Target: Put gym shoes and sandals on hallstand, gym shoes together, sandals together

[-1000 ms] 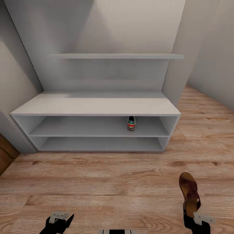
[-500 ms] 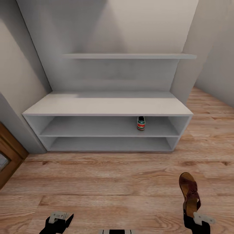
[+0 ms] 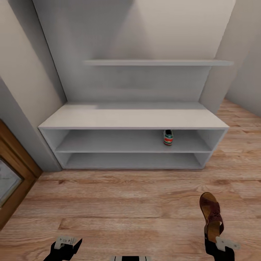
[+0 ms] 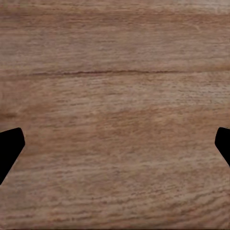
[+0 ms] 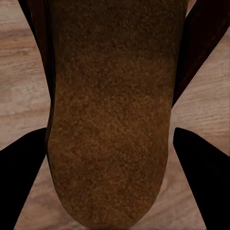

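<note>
Camera is panning left versus a second ago: hallstand [image 3: 133, 117] is sliding right in the head view, and a wood door frame [image 3: 14, 174] is coming in at the left edge. Both grippers are sitting at the same spots in frame.

Right gripper [image 3: 214, 239] is pinching one sandal [image 3: 212, 214] near its heel, fingers [image 5: 24, 167] pressed against both sides of the sole. Sandal's long axis is running away from the robot, toe toward the hallstand, hanging above the corridor floor [image 3: 127, 203].

Left gripper [image 3: 67, 244] is holding nothing, jaws spread wide over bare planks, fingertips [image 4: 9, 148] at opposite edges of its wrist view.

One gym shoe [image 3: 168, 137] is sitting on the upper open shelf, right of centre, long axis front-to-back, one end facing out at the front edge.
</note>
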Controlling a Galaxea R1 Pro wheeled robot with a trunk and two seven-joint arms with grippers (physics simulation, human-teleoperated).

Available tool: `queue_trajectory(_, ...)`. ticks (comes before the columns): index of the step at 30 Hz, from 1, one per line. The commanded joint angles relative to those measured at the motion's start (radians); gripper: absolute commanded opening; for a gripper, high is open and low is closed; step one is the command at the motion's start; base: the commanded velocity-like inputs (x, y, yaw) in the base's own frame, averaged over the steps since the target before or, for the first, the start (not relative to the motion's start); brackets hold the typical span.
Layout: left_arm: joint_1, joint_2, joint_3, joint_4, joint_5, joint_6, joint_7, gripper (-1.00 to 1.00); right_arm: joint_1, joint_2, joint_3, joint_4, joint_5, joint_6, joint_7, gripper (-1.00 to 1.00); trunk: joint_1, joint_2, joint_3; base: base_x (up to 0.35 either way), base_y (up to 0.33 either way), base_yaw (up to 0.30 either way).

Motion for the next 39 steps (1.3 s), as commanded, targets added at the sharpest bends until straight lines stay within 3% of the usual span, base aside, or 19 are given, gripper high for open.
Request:
queue_trajectory(1, -0.001, -0.001, 0.008, 0.001, -0.011, -0.006, -0.006, 1.0, -0.001, 0.0, -0.004, 0.001, 0.011, -0.003, -0.006, -1.0, 0.0, 0.0, -0.001, 0.0, 0.303, 0.0)
queue_trajectory(16, -0.001, -0.001, 0.008, 0.001, -0.012, -0.006, -0.006, 1.0, -0.001, -0.004, -0.006, -0.001, 0.011, -0.005, -0.006, -1.0, 0.0, 0.0, -0.001, 0.0, 0.287, 0.0)
queue_trajectory(31, -0.001, -0.001, 0.008, 0.002, -0.012, -0.006, -0.006, 1.0, -0.001, -0.001, -0.006, -0.001, 0.011, -0.006, -0.006, -1.0, 0.0, 0.0, -0.001, -0.003, 0.028, 0.0)
queue_trajectory(39, -0.001, -0.001, 0.008, 0.002, -0.012, -0.006, -0.006, 1.0, -0.001, 0.0, -0.005, 0.0, 0.011, -0.006, -0.006, -1.0, 0.0, 0.0, -0.001, -0.107, 0.212, 0.0)
